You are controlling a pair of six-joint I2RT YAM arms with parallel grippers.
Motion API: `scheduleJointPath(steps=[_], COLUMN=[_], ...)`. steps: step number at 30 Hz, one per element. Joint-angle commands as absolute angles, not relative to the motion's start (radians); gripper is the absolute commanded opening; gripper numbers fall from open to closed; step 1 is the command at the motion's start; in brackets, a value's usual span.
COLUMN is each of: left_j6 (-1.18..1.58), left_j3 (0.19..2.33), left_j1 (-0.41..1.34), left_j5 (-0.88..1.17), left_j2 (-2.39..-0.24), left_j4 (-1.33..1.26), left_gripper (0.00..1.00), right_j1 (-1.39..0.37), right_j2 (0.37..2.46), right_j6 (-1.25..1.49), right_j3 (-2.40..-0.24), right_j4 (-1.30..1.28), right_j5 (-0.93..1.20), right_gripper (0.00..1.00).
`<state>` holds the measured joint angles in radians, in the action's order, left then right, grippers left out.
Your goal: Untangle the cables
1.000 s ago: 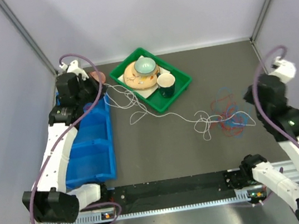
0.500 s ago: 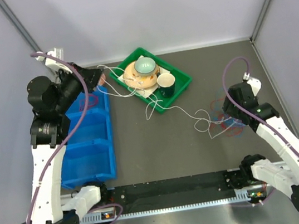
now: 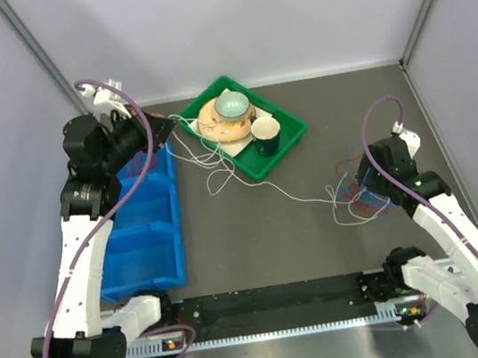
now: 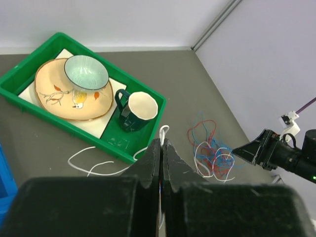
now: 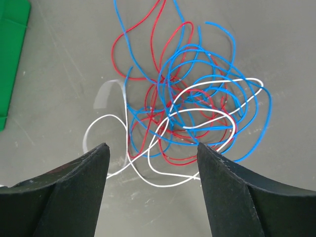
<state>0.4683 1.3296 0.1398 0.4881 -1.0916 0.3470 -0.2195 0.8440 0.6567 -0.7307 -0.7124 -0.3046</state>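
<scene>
Two grippers work over a dark grey table [image 3: 258, 248], one at each end of a single white cable [image 4: 163, 129]. The blue compartmented bin [image 3: 144, 238] lies below and behind the left gripper [image 4: 161, 144]. A green tray [image 3: 285, 138] sits just ahead of that gripper's tips, and it carries a decorated tan plate [image 4: 54, 94], a dark mug [image 4: 136, 109] and a pale ribbed bowl [image 4: 86, 71] resting on the plate. The left gripper's jaws are pressed together on the white cable, which emerges at the fingertips. From there it runs in loose loops beside the tray and across the table toward the right gripper [image 5: 152, 148]. The right gripper's jaws stand wide apart, holding nothing, directly above the knot. There the red cable [image 5: 113, 48] and blue cable [image 5: 269, 116] are interlaced with the white one (individual crossings cannot be traced) just beyond the spread fingertips.
</scene>
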Motion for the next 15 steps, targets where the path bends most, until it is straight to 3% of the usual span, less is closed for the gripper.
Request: scheduleJointPath(steps=[1, 15], left_j6=[0.445, 0.396], left_j3=[1.312, 1.259], left_j1=[0.138, 0.163], left_j5=[0.508, 0.448], left_j2=[-1.094, -1.114], left_j4=[0.331, 0.397], left_gripper=[0.00, 0.00], right_j1=[-0.212, -0.215], right_j2=[0.818, 0.773], right_j6=[0.678, 0.655], right_j3=[-0.739, -0.767], right_j4=[-0.706, -0.684], right_j5=[-0.250, -0.095], right_gripper=[0.71, 0.72])
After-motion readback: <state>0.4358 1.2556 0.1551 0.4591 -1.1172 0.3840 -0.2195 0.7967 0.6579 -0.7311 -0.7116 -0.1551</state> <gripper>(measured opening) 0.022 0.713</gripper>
